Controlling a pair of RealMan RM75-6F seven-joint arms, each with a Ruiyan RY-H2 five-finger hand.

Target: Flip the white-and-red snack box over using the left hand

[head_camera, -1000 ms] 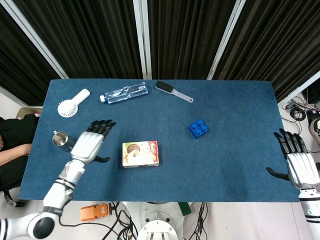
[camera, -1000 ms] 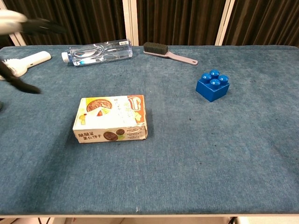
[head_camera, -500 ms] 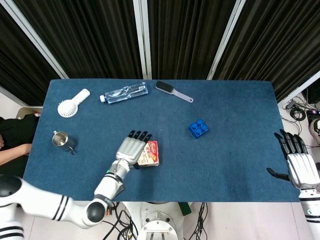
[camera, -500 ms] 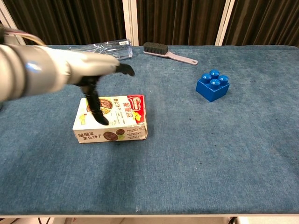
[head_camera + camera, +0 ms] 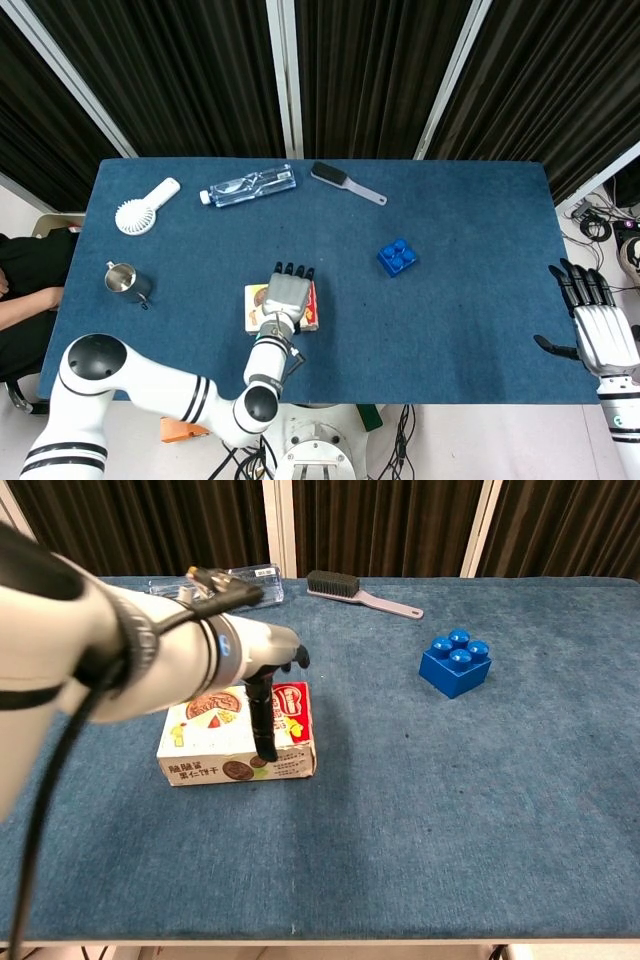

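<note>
Over the last second the left hand (image 5: 286,293) has swung in from the left side of the frame, near the metal cup (image 5: 121,279), and now sits directly over the white-and-red snack box (image 5: 254,309), which lies flat on the blue tabletop (image 5: 450,300) at lower centre, in the same spot as before. That reads as the approach ending and the grasp beginning; the flip itself has not started.

The head view shows the palm covering most of the box top, fingertips pointing toward the upper edge of the frame, but hides any contact. The chest view adds what matters: a dark digit (image 5: 264,720) drops down the box's near face, its tip at the printed front panel, while the rest reach past the far top edge. The hand looks nearly fully open around the box, and a firm grip cannot be told.

The right hand (image 5: 601,325), seen only in the head view at the right edge, stays spread and empty.
</note>
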